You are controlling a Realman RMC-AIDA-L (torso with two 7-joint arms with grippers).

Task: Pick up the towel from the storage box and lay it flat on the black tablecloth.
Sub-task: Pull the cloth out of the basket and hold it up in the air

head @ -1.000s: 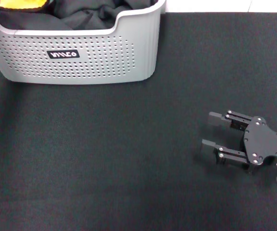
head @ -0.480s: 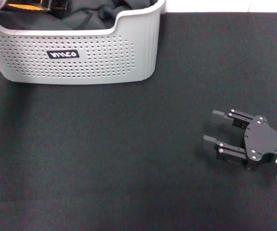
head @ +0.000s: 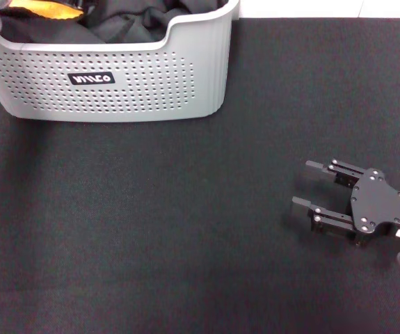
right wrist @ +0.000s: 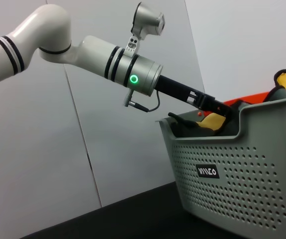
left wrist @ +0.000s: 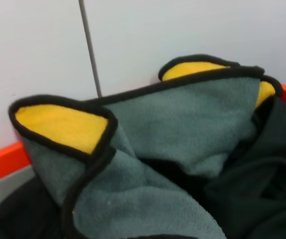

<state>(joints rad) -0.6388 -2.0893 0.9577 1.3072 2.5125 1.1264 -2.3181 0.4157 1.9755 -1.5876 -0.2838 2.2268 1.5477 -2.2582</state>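
The black tablecloth (head: pixel 186 229) covers the table almost edge to edge, leaving only a thin pale strip at the far right corner. Its surface is bare apart from two things: the storage box and the right arm's claw.

The storage box (head: pixel 116 83) stands at the far left corner of the table, its perforated wall and small black label facing the robot. In the right wrist view the same box (right wrist: pixel 242 169) rises as a grey wall at the side, with the label visible below the rim. Inside it a heap of black fabric (head: pixel 137 21) fills most of the space and crowds against the towel.

The towel (head: pixel 43 7) sits in the far left part of the box, only a strip of its orange-yellow face showing above the rim. The left wrist view shows it close up, the towel (left wrist: pixel 172 129) bunched with its grey face outward, yellow folds turned over at two corners, black trim along the edges, and the black fabric heap (left wrist: pixel 262 189) pressed against one side.

The left claw (right wrist: pixel 210 112) reaches down into the box right at the yellow cloth; whether it is clenched or released I cannot tell.

The right claw (head: pixel 309 186) rests low over the tablecloth near the right edge, well apart from the box, its fingers (head: pixel 304 202) spread and holding nothing.
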